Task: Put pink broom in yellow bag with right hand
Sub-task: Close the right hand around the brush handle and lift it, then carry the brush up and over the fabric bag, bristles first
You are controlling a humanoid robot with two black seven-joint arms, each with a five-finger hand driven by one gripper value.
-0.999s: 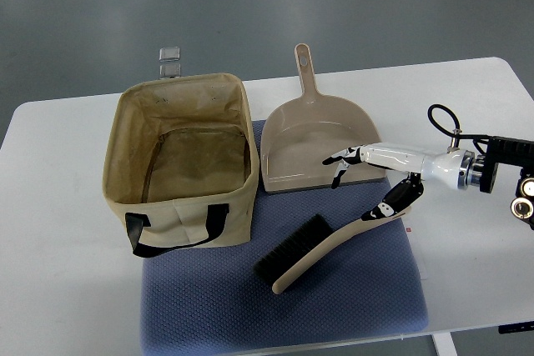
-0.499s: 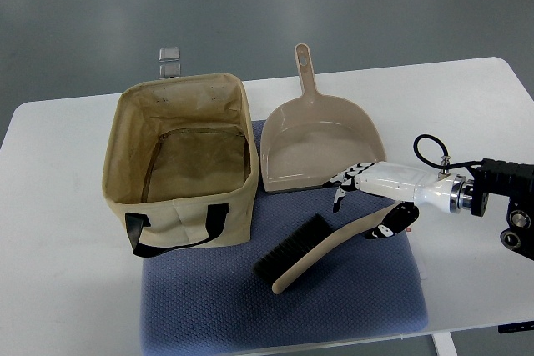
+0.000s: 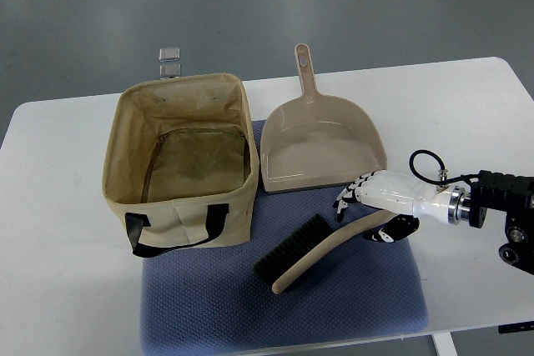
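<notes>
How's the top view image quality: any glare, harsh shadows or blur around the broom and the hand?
Top view: even, soft lighting with only faint shadows, the darkest inside the bag. No strong glare; the white table is bright but not blown out. The broom is sharp, bristles legible. The right hand is slightly soft, its finger detail hard to resolve. The dustpan is crisp.

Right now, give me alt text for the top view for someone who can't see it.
The right hand reaches over the handle of a pinkish-beige brush lying on a blue mat. An open tan fabric bag stands at left, a matching dustpan behind, all on a white table.
</notes>
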